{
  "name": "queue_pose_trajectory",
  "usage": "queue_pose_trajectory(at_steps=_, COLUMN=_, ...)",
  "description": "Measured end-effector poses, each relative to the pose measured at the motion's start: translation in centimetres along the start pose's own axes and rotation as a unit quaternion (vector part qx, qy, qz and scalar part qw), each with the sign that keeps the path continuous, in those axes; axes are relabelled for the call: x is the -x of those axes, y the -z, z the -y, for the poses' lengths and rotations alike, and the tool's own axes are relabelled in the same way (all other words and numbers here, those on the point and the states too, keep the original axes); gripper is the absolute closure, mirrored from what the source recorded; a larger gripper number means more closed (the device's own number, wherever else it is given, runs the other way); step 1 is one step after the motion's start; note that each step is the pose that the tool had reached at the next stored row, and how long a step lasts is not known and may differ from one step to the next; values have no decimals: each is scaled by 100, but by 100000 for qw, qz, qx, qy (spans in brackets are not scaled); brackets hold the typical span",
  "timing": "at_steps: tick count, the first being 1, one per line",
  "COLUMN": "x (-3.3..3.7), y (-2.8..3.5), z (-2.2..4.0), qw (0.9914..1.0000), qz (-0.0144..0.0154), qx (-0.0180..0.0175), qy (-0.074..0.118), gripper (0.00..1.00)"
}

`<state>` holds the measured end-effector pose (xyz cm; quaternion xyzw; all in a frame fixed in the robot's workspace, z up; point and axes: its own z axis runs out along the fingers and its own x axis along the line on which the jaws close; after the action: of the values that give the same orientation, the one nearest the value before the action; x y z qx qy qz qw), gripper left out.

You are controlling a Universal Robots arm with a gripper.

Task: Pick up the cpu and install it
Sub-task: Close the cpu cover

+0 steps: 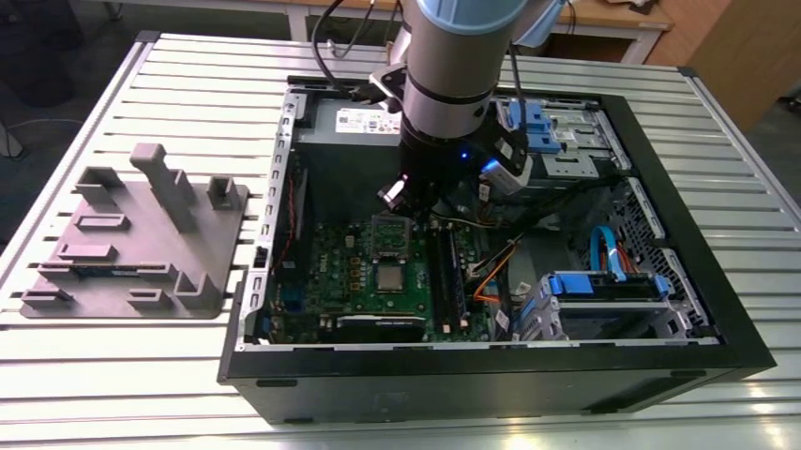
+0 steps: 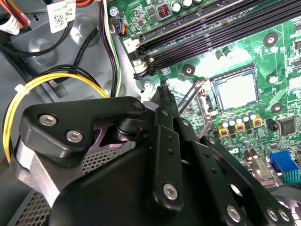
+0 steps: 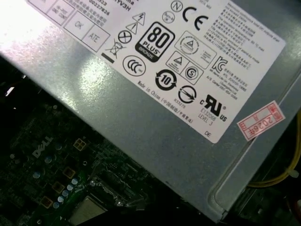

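Observation:
The cpu [image 1: 392, 277] is a small silvery square lying flat in the socket on the green motherboard [image 1: 344, 272], inside the open computer case. It also shows in the second wrist view as the cpu [image 2: 235, 90], ringed by the dark socket frame, and in the first wrist view as a pale corner of the cpu [image 3: 87, 210]. My gripper [image 1: 411, 202] hangs inside the case above the board, just behind the socket and apart from the chip. In the second wrist view the black linkage of the gripper [image 2: 163, 90] points toward a thin raised metal lever [image 2: 190, 96] beside the socket. Nothing is held.
A silver power supply [image 1: 356, 117] with a white label [image 3: 188, 56] sits at the back of the case. Long black memory slots [image 2: 211, 33] run beside the socket. Yellow and black cables [image 2: 61, 77] and blue drive cages [image 1: 601, 286] crowd the exterior view's right. A grey plastic tray [image 1: 138, 244] stands on the slatted table.

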<state>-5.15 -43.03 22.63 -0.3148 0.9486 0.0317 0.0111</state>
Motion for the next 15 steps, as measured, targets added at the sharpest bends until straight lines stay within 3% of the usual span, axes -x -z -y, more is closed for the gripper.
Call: queue_pose_trajectory(at_steps=15, x=-1, y=31, z=-3, qw=99998, qz=-35, qx=20, qy=546, gripper=90)
